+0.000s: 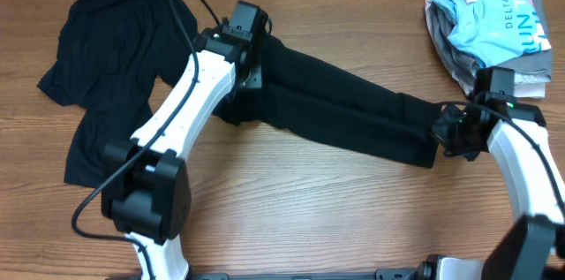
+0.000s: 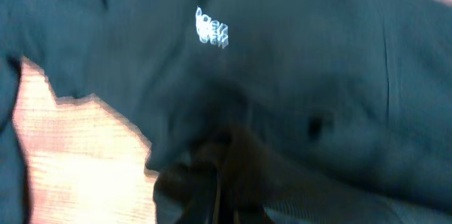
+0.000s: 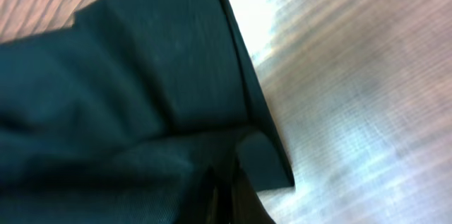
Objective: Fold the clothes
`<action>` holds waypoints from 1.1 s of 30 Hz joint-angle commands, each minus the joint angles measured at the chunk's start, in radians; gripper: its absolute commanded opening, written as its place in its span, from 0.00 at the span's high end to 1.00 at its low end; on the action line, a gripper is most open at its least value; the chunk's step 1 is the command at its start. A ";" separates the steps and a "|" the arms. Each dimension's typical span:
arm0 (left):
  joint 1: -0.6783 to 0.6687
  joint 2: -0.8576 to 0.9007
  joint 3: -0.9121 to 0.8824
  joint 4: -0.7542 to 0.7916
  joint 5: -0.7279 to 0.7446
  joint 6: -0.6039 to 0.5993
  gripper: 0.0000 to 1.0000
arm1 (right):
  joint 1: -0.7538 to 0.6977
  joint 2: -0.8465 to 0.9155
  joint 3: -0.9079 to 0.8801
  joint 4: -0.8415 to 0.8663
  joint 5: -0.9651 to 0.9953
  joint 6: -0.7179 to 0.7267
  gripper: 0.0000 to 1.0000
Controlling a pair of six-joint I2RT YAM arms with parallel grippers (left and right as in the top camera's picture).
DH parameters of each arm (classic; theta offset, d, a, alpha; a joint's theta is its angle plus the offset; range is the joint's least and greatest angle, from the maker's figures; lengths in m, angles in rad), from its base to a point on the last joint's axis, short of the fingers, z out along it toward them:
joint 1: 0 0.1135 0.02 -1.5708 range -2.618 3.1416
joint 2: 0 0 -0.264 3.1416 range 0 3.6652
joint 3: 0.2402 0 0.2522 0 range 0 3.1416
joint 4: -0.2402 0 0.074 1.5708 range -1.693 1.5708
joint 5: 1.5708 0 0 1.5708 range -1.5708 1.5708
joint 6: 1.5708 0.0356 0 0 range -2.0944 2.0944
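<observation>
Left gripper [image 1: 251,71] forward, right gripper [image 1: 439,134] nearer, both pinching black shirt [image 1: 344,112]

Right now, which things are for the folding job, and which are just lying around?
For the job: long black fabric shirt, gripped by the left end effector and the right end effector; crumpled black fabric shirt at the left.
Just lying about: folded light-blue shirt with dark blue lettering; grey and beige folded shirts under it.

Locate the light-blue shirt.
Overhead view: the light-blue shirt tops a folded pile at the table's far right, just beyond the right gripper holding the black shirt.
</observation>
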 commanded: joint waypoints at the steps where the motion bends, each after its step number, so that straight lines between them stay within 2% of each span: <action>1: 0.010 0.047 0.013 0.108 -0.089 0.045 0.96 | -0.004 0.058 0.021 0.062 0.020 -0.023 0.96; 12: 0.008 0.134 0.013 0.300 -0.087 0.066 0.95 | -0.003 0.176 0.020 0.268 0.016 -0.032 0.96; 13: 0.008 0.138 0.013 0.302 -0.083 0.066 0.92 | -0.003 0.185 0.020 0.277 0.008 -0.032 0.96; 14: 0.008 0.139 0.013 0.302 -0.076 0.066 0.81 | -0.003 0.193 0.020 0.283 0.000 -0.032 0.96; 15: 0.008 0.139 0.013 0.299 -0.072 0.066 0.61 | -0.003 0.197 0.020 0.284 -0.006 -0.032 0.91; 16: 0.008 0.139 0.013 0.294 -0.072 0.066 0.11 | -0.003 0.201 0.020 0.278 -0.016 -0.032 0.56; 17: 0.008 0.139 0.013 0.294 -0.072 0.074 0.00 | -0.003 0.200 0.020 0.272 -0.017 -0.032 0.40; 19: 0.008 0.139 0.013 0.286 -0.065 0.106 0.00 | -0.003 0.197 0.021 0.255 -0.020 -0.032 0.23; 20: 0.008 0.138 0.014 0.278 -0.061 0.116 0.00 | -0.005 0.195 0.021 0.245 -0.021 -0.032 0.18; 25: 0.020 0.129 0.067 0.164 -0.043 0.119 0.00 | -0.017 0.183 0.022 0.210 -0.025 -0.102 0.08; 29: 0.035 0.129 0.151 0.037 -0.042 0.119 0.00 | -0.017 0.185 0.020 0.204 -0.024 -0.211 0.08; 33: 0.056 0.129 0.241 -0.098 -0.015 0.129 0.00 | -0.015 0.206 0.019 0.204 -0.024 -0.270 0.18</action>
